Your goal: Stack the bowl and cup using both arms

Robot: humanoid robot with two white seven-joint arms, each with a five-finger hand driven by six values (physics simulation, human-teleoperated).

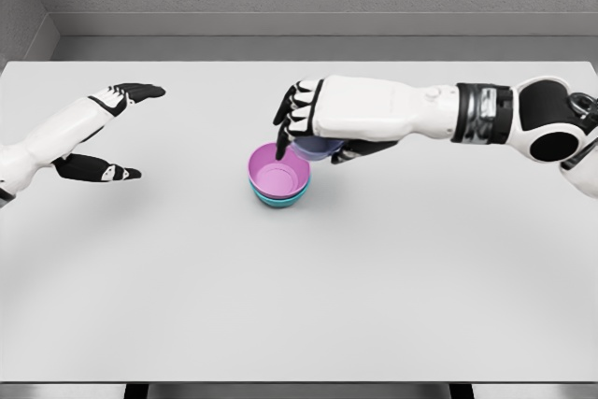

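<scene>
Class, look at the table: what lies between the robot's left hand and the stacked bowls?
Nothing. In the head view, only bare table separates the open left hand from the pink bowl nested in the teal bowl.

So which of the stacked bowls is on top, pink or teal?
The pink bowl is on top, nested in the teal bowl, whose rim alone shows beneath. The right hand holds a bluish cup beside it.

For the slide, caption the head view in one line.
Right hand lowers a bluish cup toward the pink bowl nested in a teal bowl; left hand open.
</scene>
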